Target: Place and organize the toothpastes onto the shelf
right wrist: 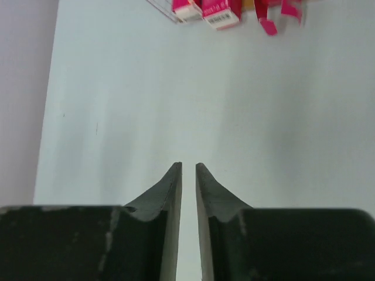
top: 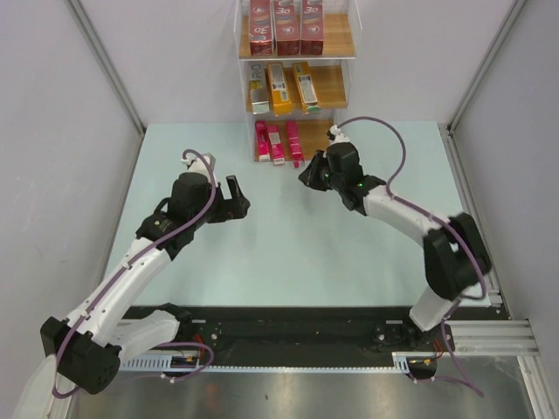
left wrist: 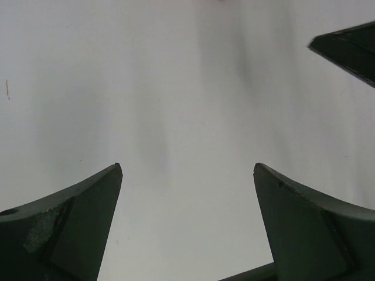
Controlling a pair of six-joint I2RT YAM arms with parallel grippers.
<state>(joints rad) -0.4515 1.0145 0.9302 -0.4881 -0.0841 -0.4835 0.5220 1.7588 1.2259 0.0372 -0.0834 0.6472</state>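
Note:
The shelf [top: 335, 84] stands at the table's far edge. Three dark red toothpastes [top: 286, 26] stand on its top tier. Two orange-yellow ones [top: 279, 87] and one grey-white one lie on the middle tier and three slim pink ones [top: 276, 144] on the lowest. My right gripper [top: 306, 175] hovers just in front of the pink cartons [right wrist: 220, 12]. In the right wrist view its fingers [right wrist: 188, 165] stand a narrow gap apart with nothing between them. My left gripper [top: 238, 194] is over bare table left of centre, open wide [left wrist: 187, 167] and empty.
Pale green table top [top: 288, 253] lies between the two arms. Grey walls close in the left and right sides. A metal rail [top: 489, 332] runs along the near edge. A dark pointed part [left wrist: 351, 50] shows in the left wrist view's upper right corner.

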